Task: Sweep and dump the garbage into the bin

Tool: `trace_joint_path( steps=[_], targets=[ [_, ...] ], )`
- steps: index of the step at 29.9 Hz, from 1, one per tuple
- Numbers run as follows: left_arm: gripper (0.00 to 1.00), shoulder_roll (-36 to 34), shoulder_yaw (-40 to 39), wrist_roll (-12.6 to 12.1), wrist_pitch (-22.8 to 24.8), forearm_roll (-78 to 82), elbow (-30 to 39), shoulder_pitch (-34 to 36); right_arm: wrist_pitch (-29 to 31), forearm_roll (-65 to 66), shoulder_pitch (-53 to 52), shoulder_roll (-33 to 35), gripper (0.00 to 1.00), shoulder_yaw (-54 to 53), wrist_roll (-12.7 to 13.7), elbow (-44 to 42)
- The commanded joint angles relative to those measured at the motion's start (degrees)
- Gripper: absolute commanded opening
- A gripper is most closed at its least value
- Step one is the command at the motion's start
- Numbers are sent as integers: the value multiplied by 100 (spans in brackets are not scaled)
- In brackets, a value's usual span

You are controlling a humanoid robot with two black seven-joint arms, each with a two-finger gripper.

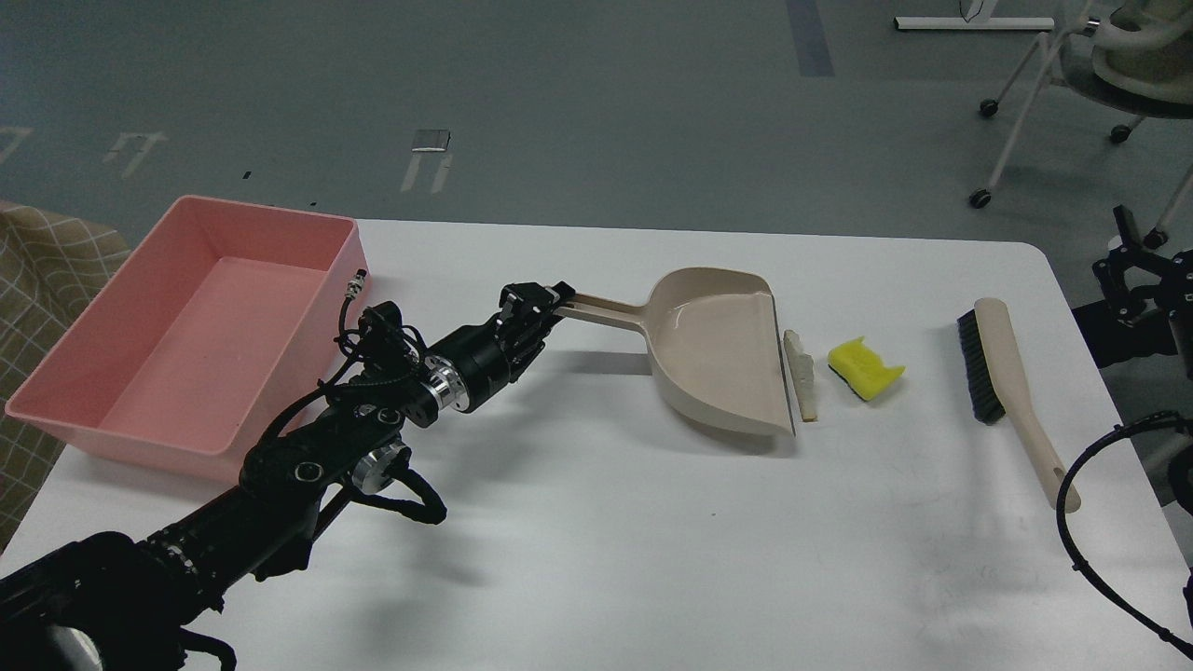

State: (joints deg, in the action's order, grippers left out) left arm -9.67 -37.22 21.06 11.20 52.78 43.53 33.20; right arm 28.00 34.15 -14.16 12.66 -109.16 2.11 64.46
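Because my left gripper (pixel 539 303) was clamped only on the far tip of the dustpan's (pixel 718 359) long thin handle, I judged the pan could twist or slip in the grip if its lip caught on the white table (pixel 596 540). That lip sat right against the pale bread-like slice (pixel 802 375), with the yellow sponge piece (pixel 865 367) just beyond it, so a push from the pan might have shoved both scraps along the table rather than scooping them. With nothing behind them, they could have skidded toward the brush (pixel 1011 391), which lay untouched near the right edge. My fingers were closed tight around the handle end, with no gap showing between them. My right gripper (pixel 1139 270) hung off the table's right side, open and empty. The pink bin (pixel 84 410) waited at the far left, holding nothing.
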Motion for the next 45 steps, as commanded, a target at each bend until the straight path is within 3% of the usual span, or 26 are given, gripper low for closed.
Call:
trace_joint_path(
  steps=[1, 9, 14, 16, 20, 23, 28, 31, 41, 45],
  targets=[
    [10, -79, 4, 12, -13, 13, 24, 117, 0, 100, 1, 455, 100, 115, 9, 5],
    [10, -422, 13, 179, -13, 66, 305, 178, 0, 1576, 211, 1888, 100, 484, 0, 496],
    [10, -685, 495, 249, -83, 66, 771, 117, 0, 2673, 1370, 3528, 100, 501, -17, 1375],
    [10, -686, 654, 284, -249, 66, 824, 99, 0, 2929, 1582, 4022, 100, 684, -157, 1376],
    [10, -686, 830, 302, -399, 57, 824, 64, 0, 3097, 1610, 4349, 100, 1571, -264, 1542],
    [11, -694, 830, 302, -400, 57, 824, 38, 0, 3736, 1645, 4245, 100, 1941, 60, 1710],
    [11, -712, 830, 302, -400, 57, 824, -15, 0, 4940, 1654, 3701, 100, 2110, 219, 1727],
    [11, -712, 830, 302, -408, 49, 824, -67, 0, 5706, 1724, 3385, 99, 2136, 246, 1736],
    [11, -659, 830, 302, -470, 48, 815, -77, 0, 6437, 1461, 2891, 93, 3050, 351, 1710],
    [11, -642, 830, 302, -505, 48, 815, -77, 0, 6543, 1416, 2750, 81, 3182, 378, 1692]
  ],
)
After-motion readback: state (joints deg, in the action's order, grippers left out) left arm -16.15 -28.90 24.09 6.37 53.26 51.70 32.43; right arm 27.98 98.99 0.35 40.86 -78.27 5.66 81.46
